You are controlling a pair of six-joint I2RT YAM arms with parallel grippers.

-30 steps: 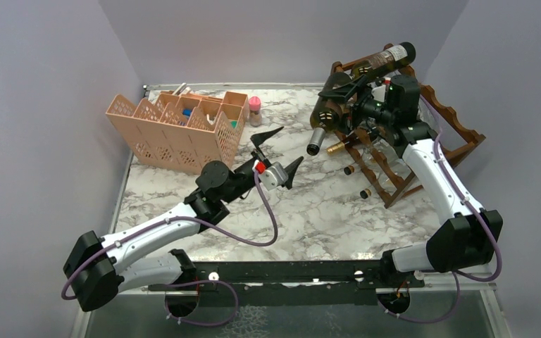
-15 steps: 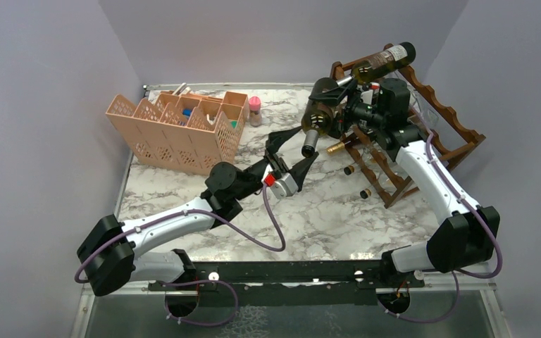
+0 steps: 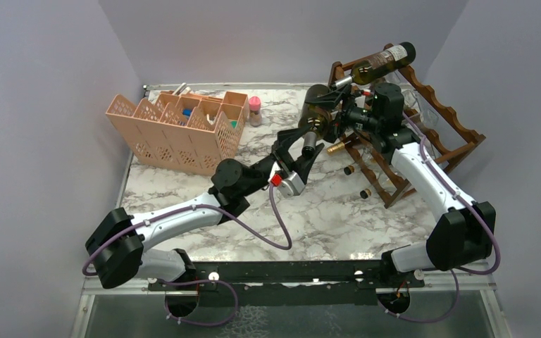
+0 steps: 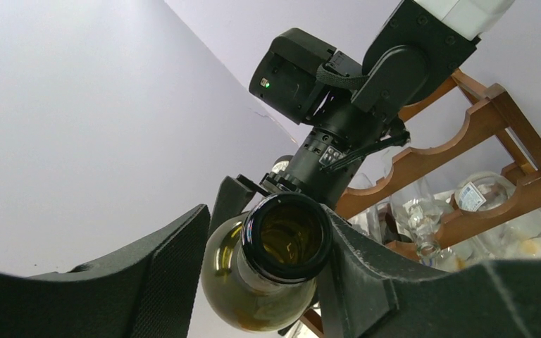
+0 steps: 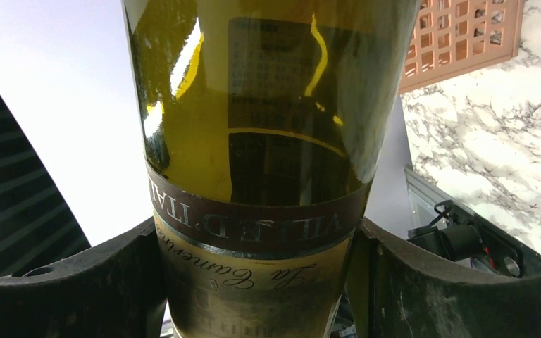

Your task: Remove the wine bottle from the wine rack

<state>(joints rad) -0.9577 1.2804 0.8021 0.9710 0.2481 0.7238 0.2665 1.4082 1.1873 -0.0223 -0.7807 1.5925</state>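
The right hand clamps the body of the wine bottle beside the wine rack, while the left hand is spread around its neck.

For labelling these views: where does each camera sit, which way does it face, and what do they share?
Top external: above and behind the arm bases, looking down at the marble table; both arms and wine rack show.
Left wrist: on the left arm, looking up at the wine bottle mouth; own fingers flank it, right arm behind.
Right wrist: on the right arm, facing the bottle's glass; own fingers clamp its label.
Shared: all show that bottle.
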